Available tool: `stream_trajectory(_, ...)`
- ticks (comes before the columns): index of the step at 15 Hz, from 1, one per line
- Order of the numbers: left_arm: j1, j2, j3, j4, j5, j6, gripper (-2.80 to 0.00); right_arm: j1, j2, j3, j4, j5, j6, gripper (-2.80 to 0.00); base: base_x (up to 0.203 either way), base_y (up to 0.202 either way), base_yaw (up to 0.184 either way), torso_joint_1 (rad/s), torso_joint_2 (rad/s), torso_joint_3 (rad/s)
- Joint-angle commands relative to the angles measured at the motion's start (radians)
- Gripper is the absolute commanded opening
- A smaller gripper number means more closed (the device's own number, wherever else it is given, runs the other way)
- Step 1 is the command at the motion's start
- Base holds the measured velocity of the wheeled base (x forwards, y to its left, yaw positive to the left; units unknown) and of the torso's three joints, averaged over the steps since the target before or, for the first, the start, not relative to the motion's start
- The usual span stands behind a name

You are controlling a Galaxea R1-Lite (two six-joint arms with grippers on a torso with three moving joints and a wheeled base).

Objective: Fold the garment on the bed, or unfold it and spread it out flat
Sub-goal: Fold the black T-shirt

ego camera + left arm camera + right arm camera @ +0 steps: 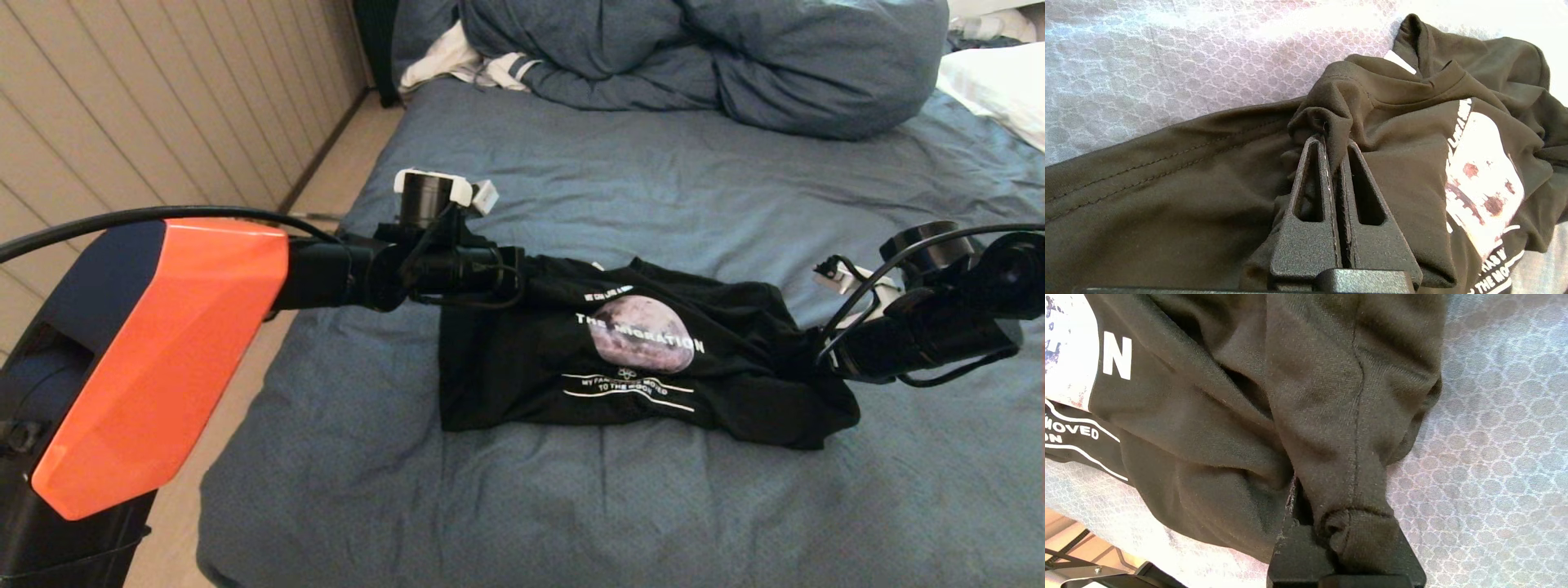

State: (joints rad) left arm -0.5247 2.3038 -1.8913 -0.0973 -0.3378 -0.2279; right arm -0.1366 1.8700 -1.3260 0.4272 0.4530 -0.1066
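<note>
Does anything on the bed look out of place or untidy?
The garment lies bunched and creased on the bed, graphic side up, not flat. The left gripper and right gripper each pinch an end. Nothing looks damaged.

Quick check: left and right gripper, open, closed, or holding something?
Left gripper: closed on a bunched fold of the black T-shirt.
Right gripper: closed, holding a rolled edge of the same T-shirt.

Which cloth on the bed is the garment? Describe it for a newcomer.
On the bed with its blue-grey sheet, skip the bunched duvet at the far end. The black T-shirt lies mid-bed between both arms. Only it shows a pale moon print with white lettering.
</note>
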Motion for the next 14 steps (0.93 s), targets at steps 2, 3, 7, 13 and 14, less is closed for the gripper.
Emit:
stream_trajectory(2, 0.018, 0.001, -0.005, -0.04, 0.001, 0.002, -2.8, 0.002, 0.003, -0.001, 0.001, 0.004, -0.001, -2.8, 0.0, 0.0, 0.0, 0.0, 0.0, 0.0)
stream_trajectory(3, 0.03, 0.0, -0.005, -0.063, 0.009, 0.003, -2.8, 0.002, 0.003, -0.001, -0.011, 0.003, 0.001, -2.8, 0.0, 0.0, 0.0, 0.0, 0.0, 0.0)
stream_trajectory(7, 0.047, -0.007, -0.008, -0.135, 0.107, 0.022, -2.8, 0.013, 0.006, 0.011, -0.053, 0.006, 0.002, -2.8, 0.0, 0.0, 0.0, 0.0, 0.0, 0.0)
stream_trajectory(13, 0.048, 0.034, -0.008, -0.182, 0.143, 0.129, -2.8, 0.02, 0.006, 0.018, -0.103, 0.001, 0.007, -2.8, 0.0, 0.0, 0.0, 0.0, 0.0, 0.0)
stream_trajectory(14, 0.054, 0.046, -0.008, -0.196, 0.143, 0.161, -2.8, 0.02, 0.005, 0.017, -0.116, 0.001, 0.007, -2.8, 0.0, 0.0, 0.0, 0.0, 0.0, 0.0)
